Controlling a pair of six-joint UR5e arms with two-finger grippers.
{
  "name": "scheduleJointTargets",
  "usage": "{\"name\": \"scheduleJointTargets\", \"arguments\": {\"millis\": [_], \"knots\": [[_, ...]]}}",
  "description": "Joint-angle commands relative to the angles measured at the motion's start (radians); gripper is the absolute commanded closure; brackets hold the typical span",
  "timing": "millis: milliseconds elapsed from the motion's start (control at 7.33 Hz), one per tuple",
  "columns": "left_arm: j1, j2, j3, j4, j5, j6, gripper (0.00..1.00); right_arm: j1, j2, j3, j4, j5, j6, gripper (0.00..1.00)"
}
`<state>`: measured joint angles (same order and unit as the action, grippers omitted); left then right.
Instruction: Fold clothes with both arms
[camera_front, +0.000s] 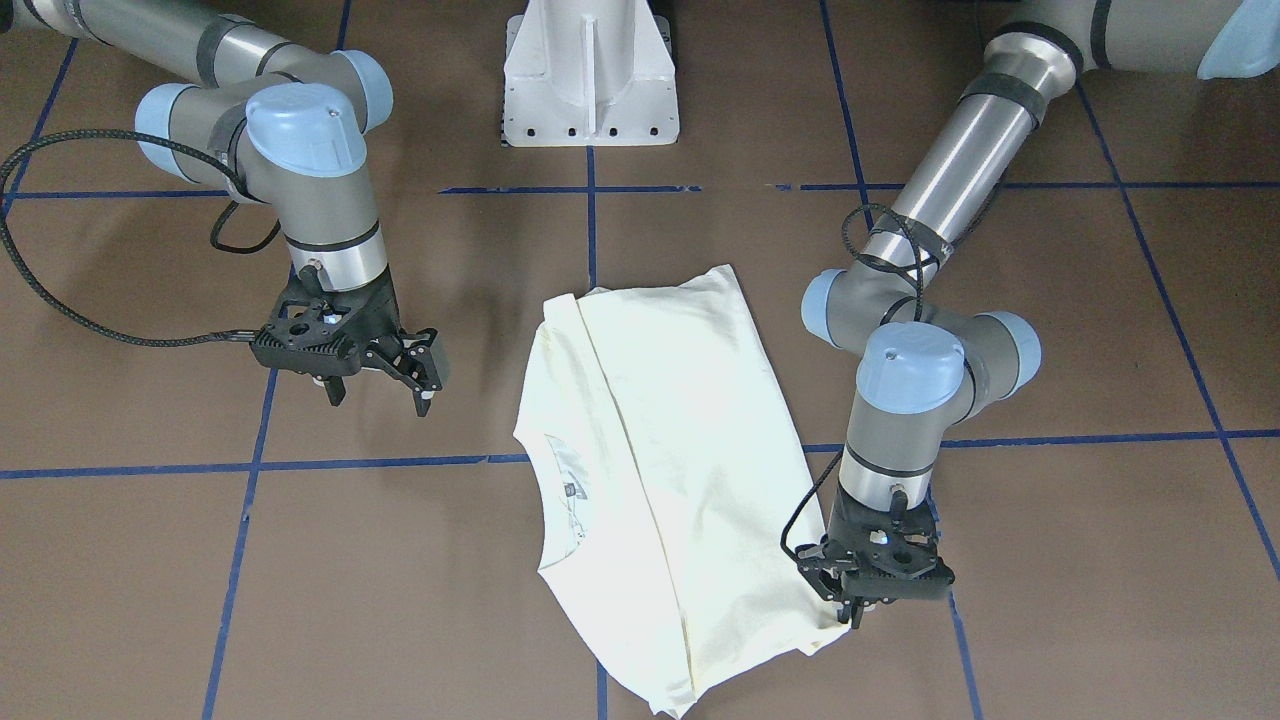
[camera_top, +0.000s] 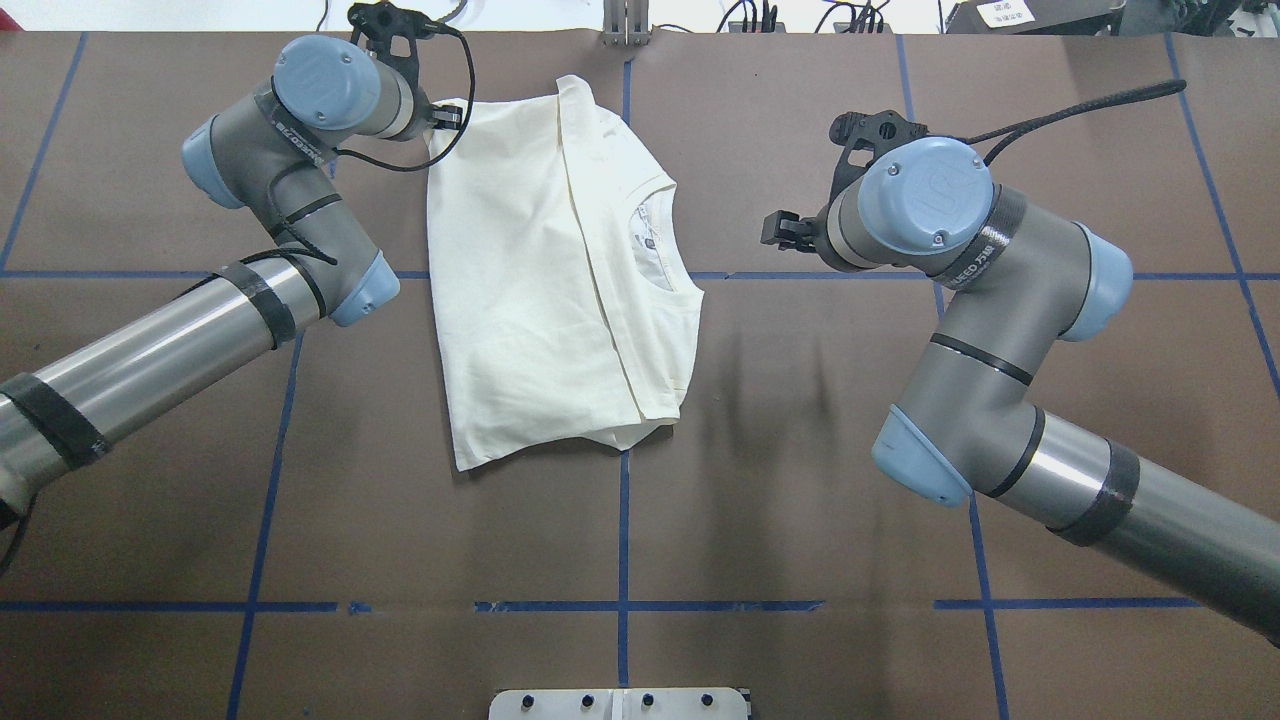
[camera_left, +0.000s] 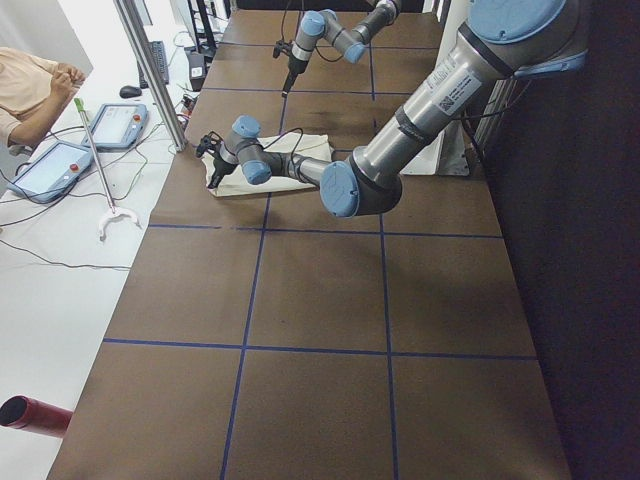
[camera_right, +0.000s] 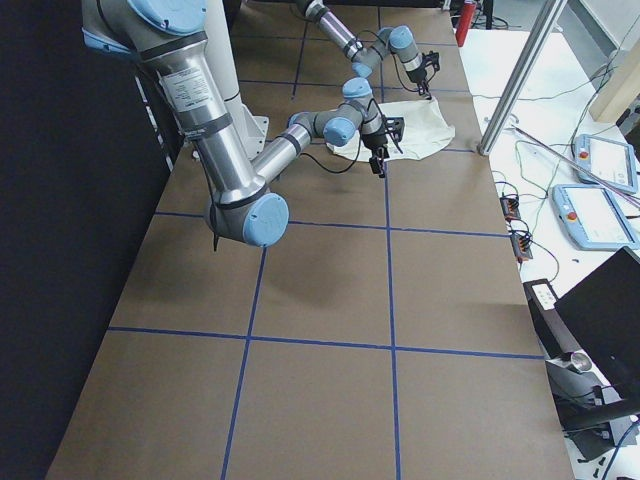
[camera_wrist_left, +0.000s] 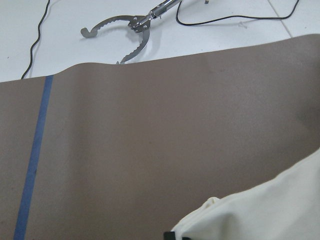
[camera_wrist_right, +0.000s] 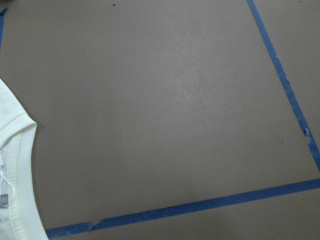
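Black and skeletal, my left end effector (camera_front: 857, 612) is pinched closed on one corner of the cream-white cloth shirt (camera_front: 680, 420). It is the corner on my left side, towards the far edge of the bench. My left wrist camera shows that cloth bunched up against a dark fingertip at the bottom of its frame.

My right end effector (camera_front: 380, 392), of the same black skeletal build, hangs above the bare bench with its two fingers spread wide and nothing between them. It is well apart from the shirt, out beyond the side where the ribbed collar (camera_front: 560, 490) opens.

The shirt lies flat on the brown matte bench (camera_front: 1050, 520), between my two end effectors. It is folded lengthwise, with one long crease running down it and only plain fabric facing up. A small label (camera_front: 575, 490) shows inside the collar.

By count: one shirt, two grey-silver tubular arms (camera_front: 960, 180) with light-blue joint caps, and two end effectors. Thin blue tape lines (camera_front: 380, 462) mark the bench into squares. One white pedestal base (camera_front: 590, 80) stands at my end.
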<state>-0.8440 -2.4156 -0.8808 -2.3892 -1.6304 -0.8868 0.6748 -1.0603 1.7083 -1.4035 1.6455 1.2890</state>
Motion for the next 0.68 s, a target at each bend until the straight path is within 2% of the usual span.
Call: {"name": "scheduleJointTargets", "arguments": {"millis": [0,136,273,409,546], "knots": [[-0.007,0.05,-0.054,-0.05,-0.044,0.011,0.0,-0.017,0.013,0.001,0.0,0.0,0.021,0.0],[-0.021,0.103,-0.151,-0.048,-0.087,0.011,0.0,-0.026,0.028,-0.002,0.0,0.0,0.051,0.0],[-0.033,0.2,-0.27,-0.048,-0.138,0.011,0.0,-0.049,0.092,-0.047,0.0,-0.004,0.119,0.03],[-0.035,0.249,-0.335,-0.05,-0.182,0.011,0.0,-0.082,0.183,-0.134,0.0,-0.01,0.195,0.1],[-0.035,0.259,-0.354,-0.05,-0.187,0.011,0.0,-0.109,0.241,-0.204,0.001,-0.024,0.225,0.19]]}}
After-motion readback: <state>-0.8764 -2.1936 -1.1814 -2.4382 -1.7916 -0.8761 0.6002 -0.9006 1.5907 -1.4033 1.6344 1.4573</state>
